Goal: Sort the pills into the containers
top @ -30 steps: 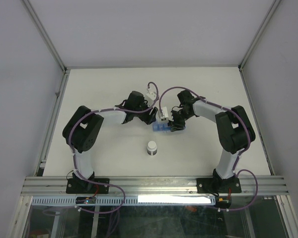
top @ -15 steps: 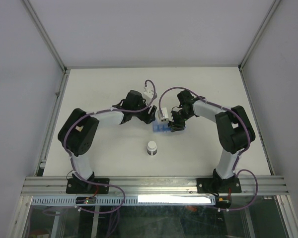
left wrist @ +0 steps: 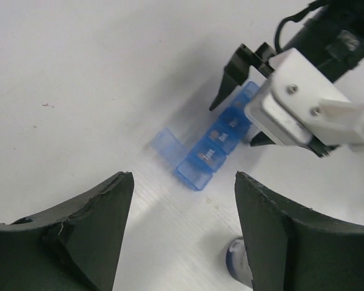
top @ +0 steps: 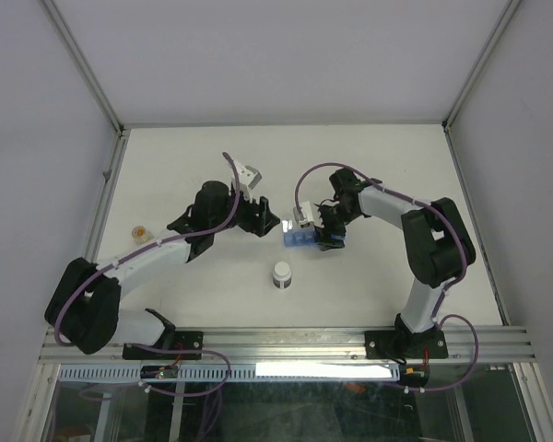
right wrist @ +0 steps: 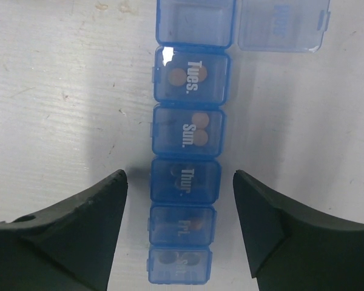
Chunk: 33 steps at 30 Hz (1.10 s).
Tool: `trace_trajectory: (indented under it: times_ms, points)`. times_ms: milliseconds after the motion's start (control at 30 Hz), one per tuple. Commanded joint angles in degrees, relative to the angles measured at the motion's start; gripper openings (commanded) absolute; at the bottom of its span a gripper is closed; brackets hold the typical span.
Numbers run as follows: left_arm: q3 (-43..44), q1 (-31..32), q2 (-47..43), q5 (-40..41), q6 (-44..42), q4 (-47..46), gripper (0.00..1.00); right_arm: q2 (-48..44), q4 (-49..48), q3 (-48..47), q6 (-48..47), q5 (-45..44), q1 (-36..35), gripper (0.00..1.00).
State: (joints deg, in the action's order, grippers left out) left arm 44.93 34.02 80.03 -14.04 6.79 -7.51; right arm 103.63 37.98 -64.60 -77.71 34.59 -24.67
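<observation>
Vial (top: 281, 273) nearest bases, upright, capped, apart from work. Beyond it, containers (right wrist: 188, 133) flat on table (top: 369, 157). Closed compartments show pills (right wrist: 177, 76) inside. End compartment (right wrist: 196, 21) open, lid (right wrist: 283, 24) flipped aside, apparently empty. Judged mostly done, one cell left. Amber cluster (top: 140, 232) well left. Right gripper (right wrist: 181, 176) released, fingers straddling strip, apart from it. Left gripper (left wrist: 182, 182) released, empty, arm stretched, raised, facing strip's open end.

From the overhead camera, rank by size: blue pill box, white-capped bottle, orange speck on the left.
1. blue pill organiser, partly hidden under the right tool
2. white-capped vial
3. amber pill cluster, smallest
</observation>
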Motion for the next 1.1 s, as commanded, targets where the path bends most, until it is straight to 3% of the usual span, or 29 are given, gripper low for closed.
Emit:
trace_trajectory:
  times_ms: [0, 100, 167, 233, 300, 367, 433, 567, 633, 733, 900, 1067]
  points:
    - [-5.47, -0.47, -10.05, -5.29, 9.33, -5.73, 0.73, -6.35, 2.61, -0.07, 0.36, 1.41, 0.77, 0.75]
    - [-11.21, -0.46, -16.32, -8.80, 18.26, -11.46, 0.87, -10.97, 5.53, -0.86, 0.27, 5.28, 1.31, 0.79]
    - [-17.48, -0.58, -20.27, -11.42, 26.02, -20.79, 0.98, -14.08, 8.07, -1.76, 0.83, 8.96, 1.38, 0.79]
    - [-22.44, -0.53, -22.84, -14.50, 32.32, -31.12, 0.99, -17.50, 10.48, -2.84, 2.92, 13.94, 1.35, 0.79]
    - [-25.05, -0.48, -24.65, -15.52, 36.23, -35.71, 0.99, -21.08, 12.10, -3.39, 6.55, 18.08, 1.10, 0.79]
    - [-25.07, -0.11, -26.83, -14.00, 36.59, -31.54, 0.99, -25.56, 10.92, -3.43, 15.94, 19.71, 0.85, 0.79]
    - [-22.77, 2.27, -29.02, -8.17, 33.13, -21.23, 0.99, -30.11, 6.66, -3.29, 28.87, 18.42, 0.75, 0.80]
    - [-15.98, 16.06, -30.12, 17.16, 23.92, -2.62, 0.97, -37.76, 0.34, -2.09, 47.75, 12.20, 1.23, 0.90]
    - [-11.82, 23.35, -27.57, 31.08, 23.18, 5.74, 0.95, -41.46, -2.46, 1.68, 50.96, 14.76, 3.73, 0.91]
    - [-7.40, 32.22, -21.26, 44.37, 25.15, 14.13, 0.95, -47.04, -14.13, 11.23, 58.34, 24.43, 12.40, 0.93]
    - [-0.67, 39.52, -10.73, 56.01, 31.47, 25.77, 0.96, -47.47, -17.07, 14.82, 60.89, 25.31, 21.94, 0.93]
    - [1.64, 39.58, -6.14, 55.63, 31.53, 27.13, 0.96, -47.53, -18.32, 15.90, 62.13, 25.18, 22.79, 0.92]
